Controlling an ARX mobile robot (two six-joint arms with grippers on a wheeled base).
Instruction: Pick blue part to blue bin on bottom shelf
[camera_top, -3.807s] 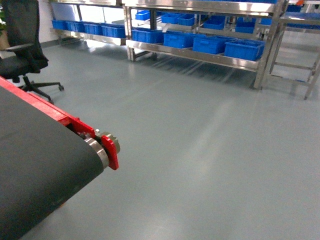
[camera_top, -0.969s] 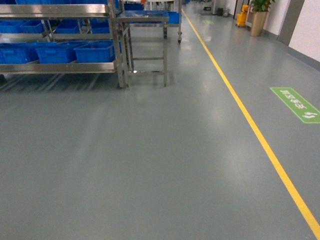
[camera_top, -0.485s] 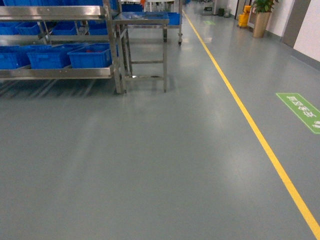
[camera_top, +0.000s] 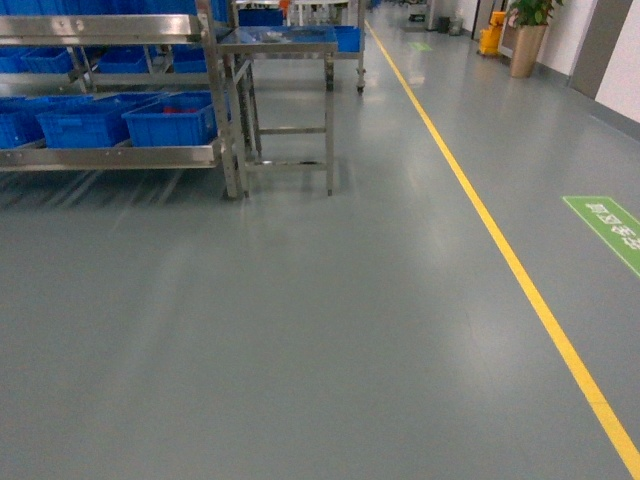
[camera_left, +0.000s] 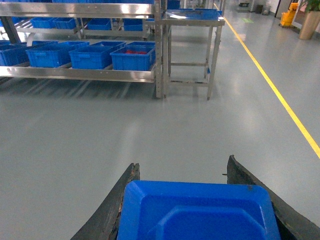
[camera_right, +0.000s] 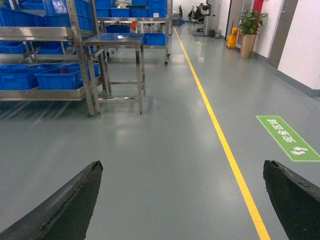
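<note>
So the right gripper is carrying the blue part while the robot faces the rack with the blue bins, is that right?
Not quite: the left gripper is shut on the blue part, as the left wrist view shows. The right gripper is open and empty. The robot does face the rack with blue bins.

Open grey floor (camera_top: 330, 330) ahead; rack (camera_top: 110, 155) and steel table (camera_top: 285, 40) stand far left.

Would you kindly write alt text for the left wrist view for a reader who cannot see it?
The left gripper holds a blue part between its dark fingers above a grey floor. Ahead, blue bins sit on the bottom shelf of a steel rack, with a small steel table beside it.
</note>
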